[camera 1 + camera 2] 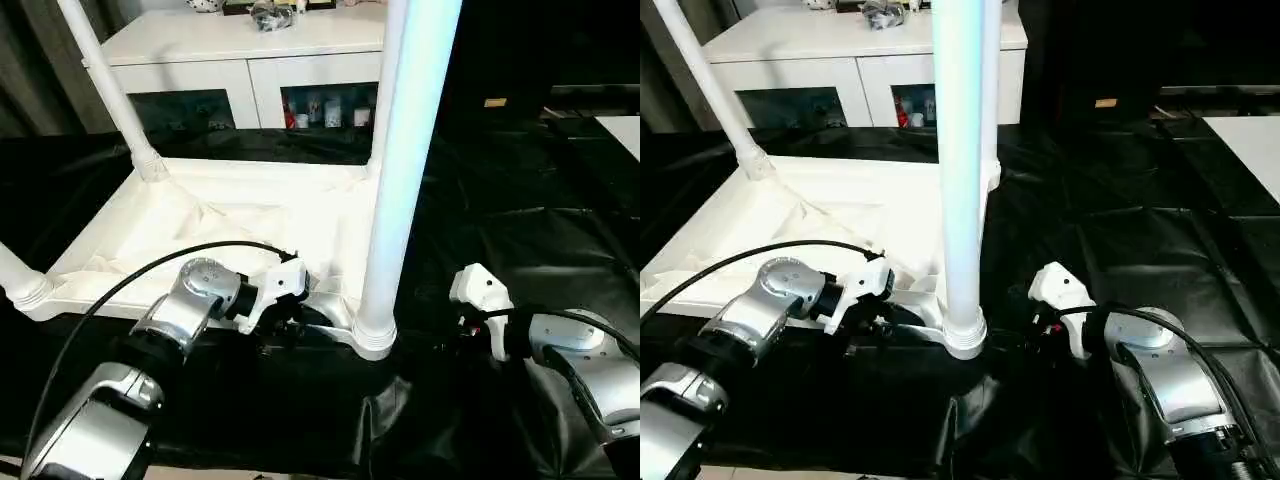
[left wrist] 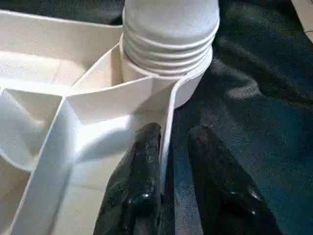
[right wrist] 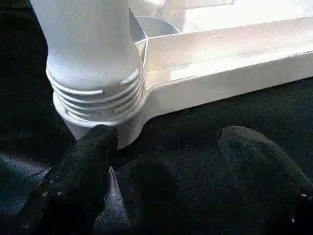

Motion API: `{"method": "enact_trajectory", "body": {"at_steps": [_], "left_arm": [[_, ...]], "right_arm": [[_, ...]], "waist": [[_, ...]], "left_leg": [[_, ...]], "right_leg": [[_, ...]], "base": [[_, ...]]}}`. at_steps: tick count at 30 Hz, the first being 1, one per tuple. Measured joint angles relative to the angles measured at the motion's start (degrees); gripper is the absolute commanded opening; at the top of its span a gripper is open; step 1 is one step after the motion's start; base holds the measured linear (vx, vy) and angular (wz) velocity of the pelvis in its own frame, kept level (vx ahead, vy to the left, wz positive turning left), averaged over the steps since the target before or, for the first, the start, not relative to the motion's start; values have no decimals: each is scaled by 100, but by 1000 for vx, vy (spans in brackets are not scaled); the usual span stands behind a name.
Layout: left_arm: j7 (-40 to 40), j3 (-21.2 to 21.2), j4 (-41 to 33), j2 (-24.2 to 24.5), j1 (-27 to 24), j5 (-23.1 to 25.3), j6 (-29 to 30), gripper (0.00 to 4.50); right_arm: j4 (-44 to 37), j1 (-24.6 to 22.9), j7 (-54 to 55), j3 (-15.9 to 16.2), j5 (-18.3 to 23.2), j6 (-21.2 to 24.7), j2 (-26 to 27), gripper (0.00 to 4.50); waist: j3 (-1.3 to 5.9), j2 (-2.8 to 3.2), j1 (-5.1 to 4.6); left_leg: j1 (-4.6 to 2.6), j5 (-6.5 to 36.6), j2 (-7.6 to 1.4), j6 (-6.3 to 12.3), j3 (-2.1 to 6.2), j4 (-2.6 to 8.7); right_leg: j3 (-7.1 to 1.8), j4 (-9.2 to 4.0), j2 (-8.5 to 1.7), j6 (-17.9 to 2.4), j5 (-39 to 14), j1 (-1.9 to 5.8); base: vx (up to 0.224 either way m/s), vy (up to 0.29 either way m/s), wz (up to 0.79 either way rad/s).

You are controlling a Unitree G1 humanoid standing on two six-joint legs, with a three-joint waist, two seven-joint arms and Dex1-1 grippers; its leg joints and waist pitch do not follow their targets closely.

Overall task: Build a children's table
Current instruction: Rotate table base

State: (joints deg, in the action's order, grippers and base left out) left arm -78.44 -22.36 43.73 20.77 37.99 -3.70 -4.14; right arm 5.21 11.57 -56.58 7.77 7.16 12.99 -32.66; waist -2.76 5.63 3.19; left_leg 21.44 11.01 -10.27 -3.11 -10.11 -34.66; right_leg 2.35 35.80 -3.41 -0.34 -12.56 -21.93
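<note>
While underside-up, the tabletop (image 1: 250,225) seemingly holds legs (image 1: 405,170) upright.

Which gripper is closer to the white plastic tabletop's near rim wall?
Left. The left gripper straddles the tabletop's rim wall beside the corner socket; the right gripper sits open on the black sheet, just outside that corner.

The tall white tapered plastic leg (image 1: 405,170) ran off the top edge — its upper end was unseen.

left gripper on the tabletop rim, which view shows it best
The left wrist view: the left gripper has one black finger either side of the tabletop's thin rim. Both eye views show its white body by the near leg, fingers mostly hidden.
</note>
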Motion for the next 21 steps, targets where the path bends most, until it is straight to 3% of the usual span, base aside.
{"method": "enact_trajectory", "body": {"at_steps": [5,10,15,21], "left_arm": [[75,56,-1,65,-73,6,-9,40],[393,311,-771,248,-766,-18,173,7],[1124,503,-1901,150,-1583,-52,978,1],[2071,570,-2546,-303,-1837,121,1573,1]], "right_arm": [[-4,8,-4,0,80,12,18,380],[-162,-5,-105,-75,267,48,-15,380],[-284,-66,-241,-140,443,123,-112,380],[-159,21,-209,-101,419,113,-68,380]], "waist": [[1,1,-5],[20,28,-123],[60,42,-167],[62,36,-160]], "left_leg": [[0,0,0,0,0,3],[-6,3,1,3,-3,16],[-28,7,3,6,-7,35],[-57,6,8,5,-2,38]], "right_leg": [[0,-2,0,0,0,0],[-7,-18,1,0,-1,4],[-6,-43,-4,1,0,31],[-4,-43,-7,44,-25,51]], "base": [[0,0,0],[0,0,0],[0,0,0],[0,0,0]]}}
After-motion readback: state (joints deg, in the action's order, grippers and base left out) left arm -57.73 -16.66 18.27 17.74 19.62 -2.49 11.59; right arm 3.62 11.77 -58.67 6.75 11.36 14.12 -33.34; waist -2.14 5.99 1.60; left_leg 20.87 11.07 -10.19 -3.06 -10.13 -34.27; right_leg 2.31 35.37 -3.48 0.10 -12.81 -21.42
